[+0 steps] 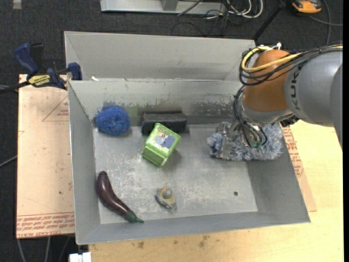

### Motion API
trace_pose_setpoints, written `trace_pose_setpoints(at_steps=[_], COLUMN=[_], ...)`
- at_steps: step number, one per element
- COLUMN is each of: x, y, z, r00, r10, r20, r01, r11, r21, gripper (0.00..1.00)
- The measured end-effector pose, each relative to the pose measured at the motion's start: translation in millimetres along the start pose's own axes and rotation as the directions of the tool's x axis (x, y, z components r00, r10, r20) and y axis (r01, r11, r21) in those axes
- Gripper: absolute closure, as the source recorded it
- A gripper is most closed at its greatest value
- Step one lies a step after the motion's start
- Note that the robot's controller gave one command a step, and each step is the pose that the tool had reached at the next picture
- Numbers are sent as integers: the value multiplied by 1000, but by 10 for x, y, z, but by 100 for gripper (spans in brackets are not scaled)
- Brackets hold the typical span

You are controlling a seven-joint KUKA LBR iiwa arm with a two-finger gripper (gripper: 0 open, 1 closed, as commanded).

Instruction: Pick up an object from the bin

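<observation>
Touching a fuzzy blue-grey rag (270, 146) at the scuffed bin's (218, 192) right, fingers (244, 137) hide their spread

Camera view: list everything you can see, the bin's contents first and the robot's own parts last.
bin: one, grey metal, middle of the view
fuzzy ball: one, blue, back left of the bin floor
block: one, black, by the back wall, right of the fuzzy ball
box: one, green with a label, in front of the block
toy aubergine: one, dark purple, front left
small lump: one, grey and yellowish, front middle; kind unclear
fluffy cloth: one, blue-grey and white, right side
arm: one, grey with an orange cover, reaching in from the right
end effector: one, dark, over the fluffy cloth
</observation>
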State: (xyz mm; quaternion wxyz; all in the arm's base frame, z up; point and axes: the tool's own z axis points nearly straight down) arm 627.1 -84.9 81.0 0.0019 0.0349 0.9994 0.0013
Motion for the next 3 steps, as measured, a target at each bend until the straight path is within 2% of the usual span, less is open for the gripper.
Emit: trace_pose_setpoints(at_steps=[2, 3], x=[11, -3], y=[4, 4], z=[-160, -295], r00=[1000, 1000], r10=[0, -1], r20=[-5, 0], r01=[0, 1], r11=[1000, 1000], r21=[0, 1], gripper=[100, 100])
